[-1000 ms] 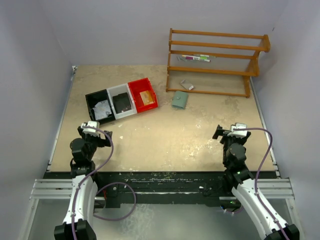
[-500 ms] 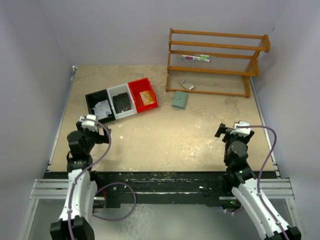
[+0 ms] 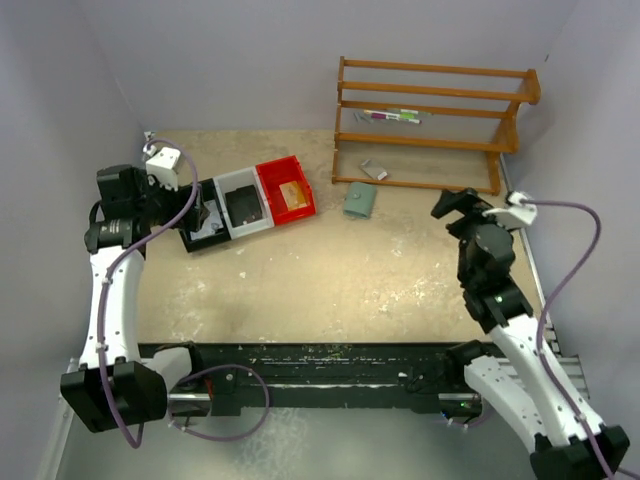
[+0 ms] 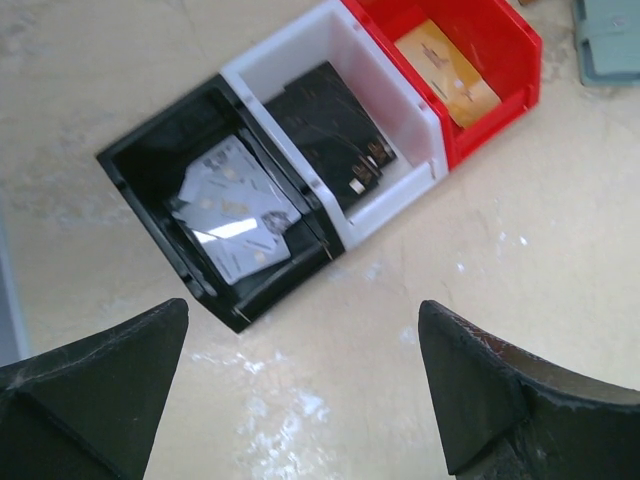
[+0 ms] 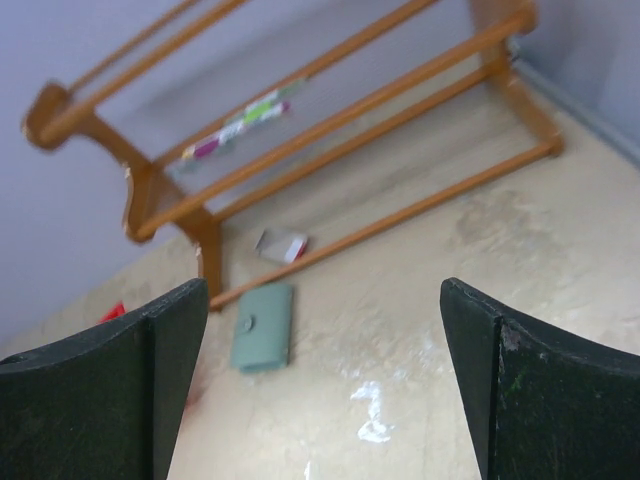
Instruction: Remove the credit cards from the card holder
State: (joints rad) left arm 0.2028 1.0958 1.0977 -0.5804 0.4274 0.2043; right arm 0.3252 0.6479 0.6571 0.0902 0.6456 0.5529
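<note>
The card holder (image 3: 360, 200) is a small grey-green pouch lying flat and closed on the table, just in front of the wooden rack's left foot. It also shows in the right wrist view (image 5: 263, 326) and at the top right corner of the left wrist view (image 4: 610, 30). No credit cards show. My left gripper (image 3: 204, 212) hangs open above the black bin, with nothing between its fingers (image 4: 303, 310). Well to the right of the holder, my right gripper (image 3: 455, 204) is raised and open, empty, and faces the holder (image 5: 322, 290).
Three bins stand in a row at the back left: black (image 3: 183, 195) with pale scraps, white (image 3: 236, 178) with a black flat item, red (image 3: 275, 165) with an orange piece. A wooden rack (image 3: 430, 142) stands at the back right, a small grey scrap (image 3: 374, 171) under it.
Both arms have risen from near the front edge. The left swung up and back over the black bin; the right moved straight back. Both grippers stayed open.
</note>
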